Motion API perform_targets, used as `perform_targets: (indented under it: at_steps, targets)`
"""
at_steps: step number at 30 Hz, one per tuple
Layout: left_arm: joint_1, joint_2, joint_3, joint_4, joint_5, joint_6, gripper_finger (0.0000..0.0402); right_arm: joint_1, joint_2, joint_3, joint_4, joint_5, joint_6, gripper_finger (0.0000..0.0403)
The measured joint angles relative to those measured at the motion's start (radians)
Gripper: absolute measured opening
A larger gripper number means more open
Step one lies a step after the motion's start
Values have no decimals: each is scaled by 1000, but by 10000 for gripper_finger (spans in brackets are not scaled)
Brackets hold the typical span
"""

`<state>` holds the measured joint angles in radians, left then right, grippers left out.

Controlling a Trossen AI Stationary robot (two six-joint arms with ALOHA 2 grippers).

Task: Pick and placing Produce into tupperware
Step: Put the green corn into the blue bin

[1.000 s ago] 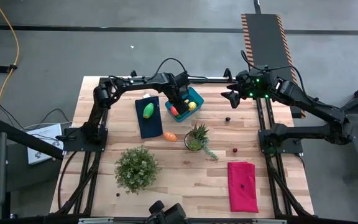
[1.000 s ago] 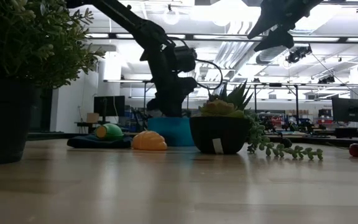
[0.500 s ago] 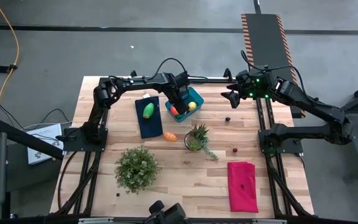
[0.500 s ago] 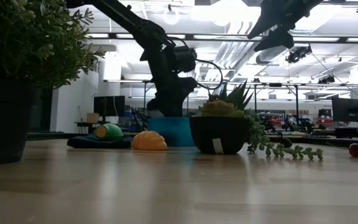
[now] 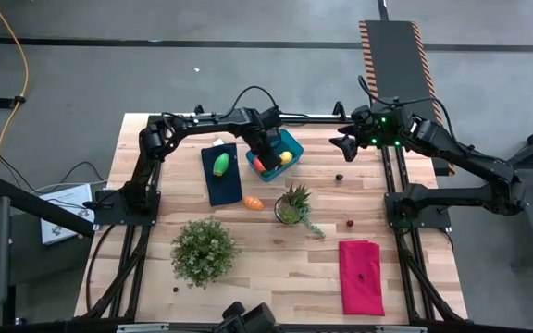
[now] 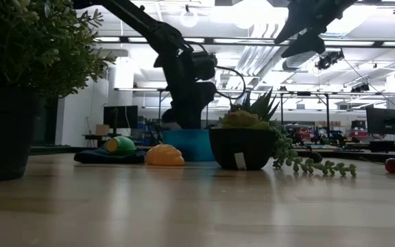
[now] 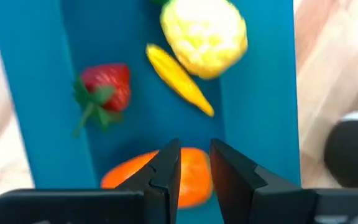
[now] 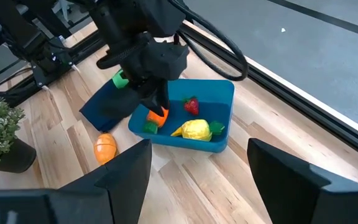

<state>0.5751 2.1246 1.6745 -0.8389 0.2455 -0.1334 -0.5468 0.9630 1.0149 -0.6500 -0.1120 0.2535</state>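
Left wrist view shows your left gripper (image 7: 193, 163) inside the tupperware (image 7: 260, 93), jaws narrowly apart just above the orange carrot (image 7: 191, 177); right gripper (image 8: 194, 171) waits, jaws wide.

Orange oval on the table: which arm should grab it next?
Left. The left gripper is over the blue tub, and the orange oval lies just beside that. The right gripper hangs open off near the table's far edge.

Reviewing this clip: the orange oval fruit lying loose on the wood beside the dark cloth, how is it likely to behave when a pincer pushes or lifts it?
The orange oval looks rounded and smooth, so it would probably roll or skid on the bare table if nudged. It seems small and toy-like, likely light. Its curved sides may slip from narrow fingers.
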Motion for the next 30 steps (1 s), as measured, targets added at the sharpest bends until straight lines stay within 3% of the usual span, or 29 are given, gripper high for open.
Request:
perform_targets:
  at_steps: [6, 20, 30]
  targets:
    - [-15, -8, -1, -79, -15, 26, 76, 0, 0, 0, 3, 0, 0, 256]
    - [-32, -150, 0, -46, -89, 14, 76, 0, 0, 0, 17, 0, 34, 256]
    - [-32, -225, 0, -242, -222, -113, 76, 0, 0, 0, 19, 0, 33, 256]
